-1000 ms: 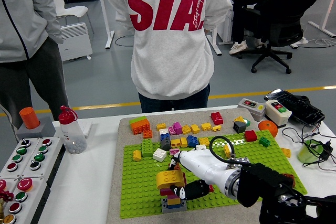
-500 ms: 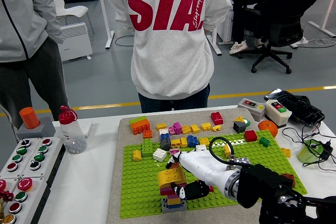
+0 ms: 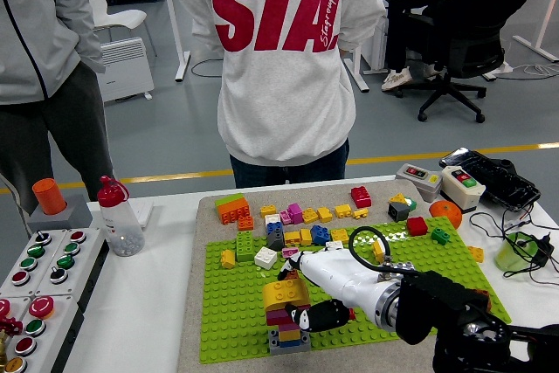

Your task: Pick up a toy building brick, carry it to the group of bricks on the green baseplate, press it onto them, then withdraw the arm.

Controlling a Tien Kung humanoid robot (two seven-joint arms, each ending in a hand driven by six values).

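The one robot hand in view, the right hand (image 3: 301, 290), grips one yellow brick (image 3: 284, 293) seated atop the single stack of bricks (image 3: 286, 325) near the green baseplate's (image 3: 236, 321) front edge.

The studded green baseplate (image 3: 229, 312) and the yellow brick (image 3: 285, 293) atop the stacked bricks (image 3: 288, 325) look like glossy hard plastic, the grey mat (image 3: 194, 303) beneath the baseplate looks matt and felt-like, and the right hand (image 3: 325, 290) beside the baseplate's stack shows smooth white and black shell.
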